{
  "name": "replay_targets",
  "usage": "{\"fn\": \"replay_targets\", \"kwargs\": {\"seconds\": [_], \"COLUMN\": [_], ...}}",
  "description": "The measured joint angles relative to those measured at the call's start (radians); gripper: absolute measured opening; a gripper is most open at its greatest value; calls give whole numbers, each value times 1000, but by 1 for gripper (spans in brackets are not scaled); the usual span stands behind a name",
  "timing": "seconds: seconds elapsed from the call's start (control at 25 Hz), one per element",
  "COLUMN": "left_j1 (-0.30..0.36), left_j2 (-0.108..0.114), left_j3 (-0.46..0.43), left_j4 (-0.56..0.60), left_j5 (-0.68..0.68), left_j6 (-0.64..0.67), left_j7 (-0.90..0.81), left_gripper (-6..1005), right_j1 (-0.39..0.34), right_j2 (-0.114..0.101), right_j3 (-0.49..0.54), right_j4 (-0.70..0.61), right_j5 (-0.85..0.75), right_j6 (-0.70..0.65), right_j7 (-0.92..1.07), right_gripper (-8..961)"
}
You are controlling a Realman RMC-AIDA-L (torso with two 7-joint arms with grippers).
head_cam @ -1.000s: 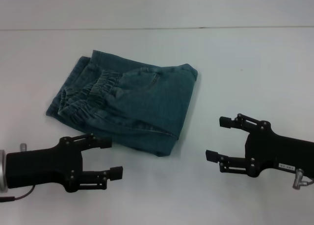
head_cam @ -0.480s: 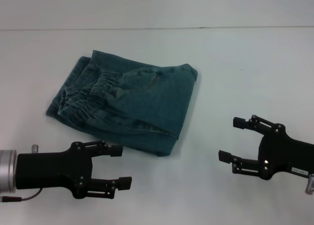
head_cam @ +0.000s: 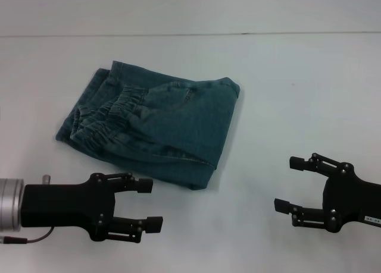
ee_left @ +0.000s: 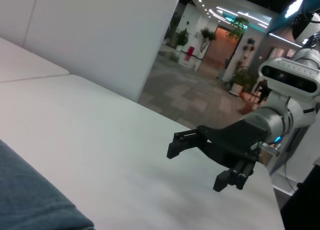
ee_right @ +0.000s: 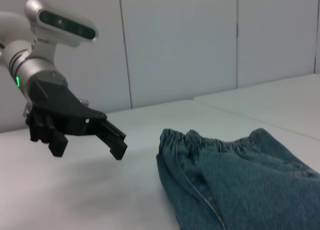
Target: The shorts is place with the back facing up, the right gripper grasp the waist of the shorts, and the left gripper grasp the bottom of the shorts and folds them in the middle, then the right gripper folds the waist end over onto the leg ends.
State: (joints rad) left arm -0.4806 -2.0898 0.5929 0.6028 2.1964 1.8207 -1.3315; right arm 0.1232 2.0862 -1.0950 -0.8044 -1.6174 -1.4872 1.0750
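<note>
Folded blue-green denim shorts lie on the white table. Black two-fingered left gripper and white-labelled right gripper, jaws spread and empty, hover short of them.

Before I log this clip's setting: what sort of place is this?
Probably a robot demo or test station indoors in a large building: a plain white table holding only folded denim shorts, white partition panels behind it, and a lobby-like hall with potted plants beyond.

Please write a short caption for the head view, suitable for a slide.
Folded denim shorts lie on the white table; the left gripper and right gripper hover open nearby, touching nothing.
</note>
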Motion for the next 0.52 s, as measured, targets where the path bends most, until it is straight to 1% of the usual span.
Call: {"fn": "replay_targets", "kwargs": {"seconds": [0.2, 0.4, 0.52], "left_j1": [-11, -16, -18], "left_j2": [2, 3, 2], "left_j3": [12, 46, 51], "left_j4": [0, 0, 0], "left_j5": [5, 8, 8], "left_j6": [25, 27, 28], "left_j7": [-15, -26, -31], "left_gripper": [883, 883, 883], "right_j1": [2, 1, 3], "right_j2": [1, 1, 2], "right_j3": [9, 24, 28], "right_j4": [1, 1, 0], "right_j5": [-13, -13, -11], "right_j6": [0, 0, 0], "right_j7": [0, 0, 0], "right_gripper": [928, 928, 928]}}
